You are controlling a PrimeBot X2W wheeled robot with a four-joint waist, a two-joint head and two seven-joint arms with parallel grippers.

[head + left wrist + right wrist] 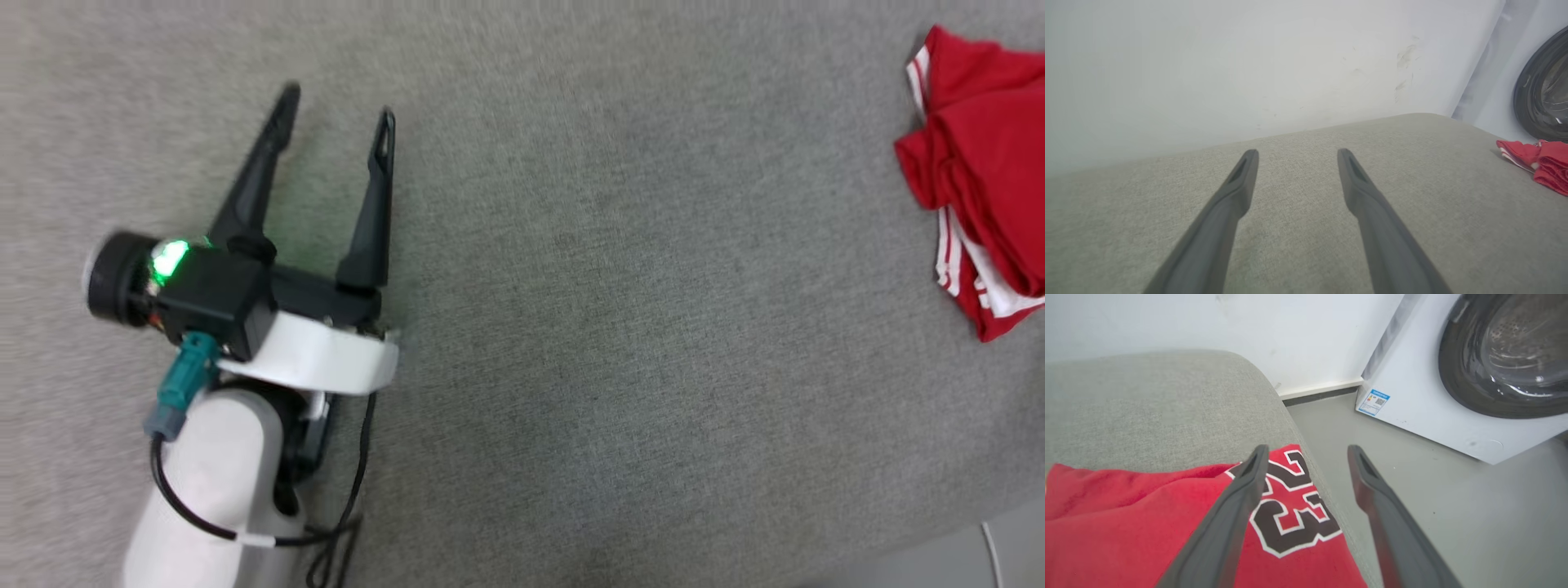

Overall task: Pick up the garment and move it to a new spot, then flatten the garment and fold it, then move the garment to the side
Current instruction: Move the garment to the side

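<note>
- Fingers [371,204] of the left gripper [338,106]: spread wide, gap empty, nothing held. They sit over bare grey surface [612,286]; contact with it cannot be told.
- Right gripper [1308,449]: both fingers apart, nothing clamped between them. In the right wrist view one finger crosses the front of the garment [1126,522]; touching or just above, cannot tell. The other finger lies over the floor [1433,506].
- Garment position: folded red bundle at the right-hand edge of the surface in the head view, by a rounded corner, well apart from the left gripper.
- Garment detail: soft, slightly fuzzy red knit, creased in layers. White striped trim shows at the folded edges. A dark number with a white outline lies face up.
- Surface: grey woven cloth, fine-grained, matte, softly rounded at the edge.
- Fingers' build: long, dark, matte, tapering to narrow tips with a slot near each end.
- Surroundings: scuffed white wall [1290,61]; white washing machine [1412,408] with a dark round glass door; smooth grey floor.
</note>
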